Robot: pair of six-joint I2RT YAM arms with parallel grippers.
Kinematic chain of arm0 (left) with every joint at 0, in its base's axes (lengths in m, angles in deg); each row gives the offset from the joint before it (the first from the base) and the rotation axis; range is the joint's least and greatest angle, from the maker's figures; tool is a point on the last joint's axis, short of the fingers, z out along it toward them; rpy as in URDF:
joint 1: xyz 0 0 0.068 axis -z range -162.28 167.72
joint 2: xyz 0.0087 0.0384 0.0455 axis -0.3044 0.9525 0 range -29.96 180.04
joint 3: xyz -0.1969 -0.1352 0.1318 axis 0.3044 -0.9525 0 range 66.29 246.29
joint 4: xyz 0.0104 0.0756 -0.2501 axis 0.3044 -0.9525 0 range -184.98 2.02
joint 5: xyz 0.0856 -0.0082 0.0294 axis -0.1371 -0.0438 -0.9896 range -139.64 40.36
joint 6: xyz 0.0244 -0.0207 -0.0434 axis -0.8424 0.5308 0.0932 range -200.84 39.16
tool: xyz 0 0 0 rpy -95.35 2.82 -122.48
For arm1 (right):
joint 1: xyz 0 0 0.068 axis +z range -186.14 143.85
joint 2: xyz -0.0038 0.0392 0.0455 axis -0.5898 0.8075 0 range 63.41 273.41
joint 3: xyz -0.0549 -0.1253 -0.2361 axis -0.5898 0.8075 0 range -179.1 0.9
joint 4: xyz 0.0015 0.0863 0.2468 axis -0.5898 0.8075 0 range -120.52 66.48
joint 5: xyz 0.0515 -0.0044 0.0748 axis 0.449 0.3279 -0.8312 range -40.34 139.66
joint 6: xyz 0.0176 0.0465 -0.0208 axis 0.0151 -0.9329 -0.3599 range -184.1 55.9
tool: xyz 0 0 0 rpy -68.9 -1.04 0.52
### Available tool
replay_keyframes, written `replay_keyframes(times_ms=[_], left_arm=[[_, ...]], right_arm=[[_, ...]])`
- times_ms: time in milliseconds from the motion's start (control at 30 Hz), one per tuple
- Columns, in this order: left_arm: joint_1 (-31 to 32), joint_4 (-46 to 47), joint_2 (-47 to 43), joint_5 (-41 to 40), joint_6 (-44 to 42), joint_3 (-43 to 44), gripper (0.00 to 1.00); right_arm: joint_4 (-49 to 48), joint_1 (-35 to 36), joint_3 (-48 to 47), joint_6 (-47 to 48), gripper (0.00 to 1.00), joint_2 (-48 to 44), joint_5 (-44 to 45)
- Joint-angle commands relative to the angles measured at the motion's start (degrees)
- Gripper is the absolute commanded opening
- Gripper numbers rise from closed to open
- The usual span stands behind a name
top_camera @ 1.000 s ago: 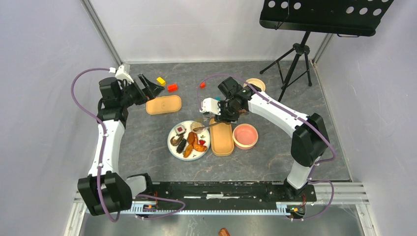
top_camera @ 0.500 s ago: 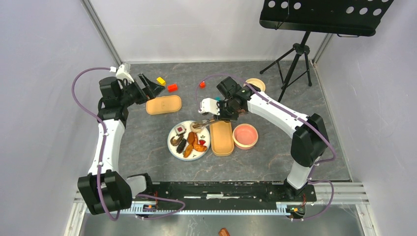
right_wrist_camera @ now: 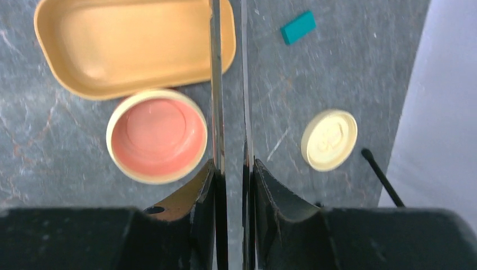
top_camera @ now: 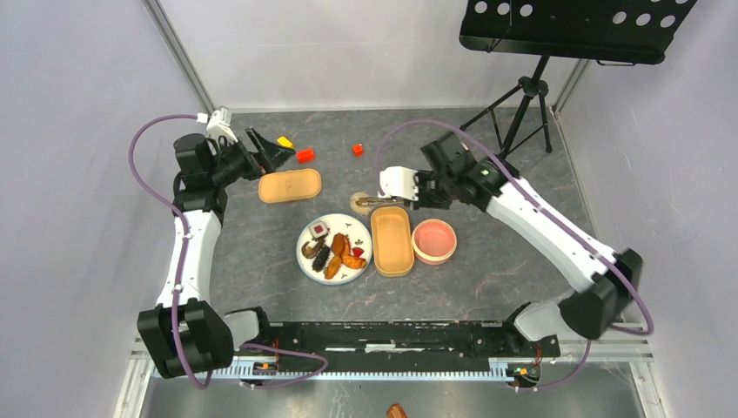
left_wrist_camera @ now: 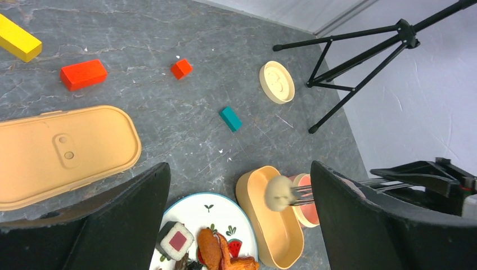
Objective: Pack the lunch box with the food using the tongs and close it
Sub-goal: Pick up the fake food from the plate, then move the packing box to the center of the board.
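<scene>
Right gripper [right_wrist_camera: 230, 167] pinches slim metal tongs [right_wrist_camera: 216, 84] (gripping round rice ball [left_wrist_camera: 277, 193]); left gripper [left_wrist_camera: 239, 165] spread

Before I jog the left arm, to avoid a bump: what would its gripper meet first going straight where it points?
The left gripper would likely reach the right gripper or its arm; depth is unclear.

One plate [left_wrist_camera: 194, 211], one oblong box [right_wrist_camera: 129, 45], one oblong lid [left_wrist_camera: 62, 152], one pink container [right_wrist_camera: 156, 135], one cream lid [right_wrist_camera: 329, 139], one tongs [right_wrist_camera: 216, 84], one rice ball [left_wrist_camera: 277, 193]. Two red blocks [left_wrist_camera: 84, 74], one yellow block [left_wrist_camera: 18, 38], one teal block [left_wrist_camera: 230, 118].
</scene>
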Motion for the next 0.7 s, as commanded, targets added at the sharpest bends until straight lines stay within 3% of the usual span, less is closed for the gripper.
replay_keyframes(times_ms=[0, 300, 667], left_arm=[[-0.09, 3.37, -0.51, 3.41, 1.04, -0.25, 1.00], [1.43, 5.19, -1.12, 4.91, 1.57, -2.09, 1.00], [4.47, 10.19, 0.01, 4.78, 5.03, -2.71, 1.00]], right_arm=[[1.97, -1.66, 5.73, 1.90, 0.00, -8.09, 4.32], [6.68, -2.79, 14.92, 0.40, 0.00, -19.74, 10.37], [9.91, -5.32, 19.33, -2.74, 0.00, -22.60, 16.44]])
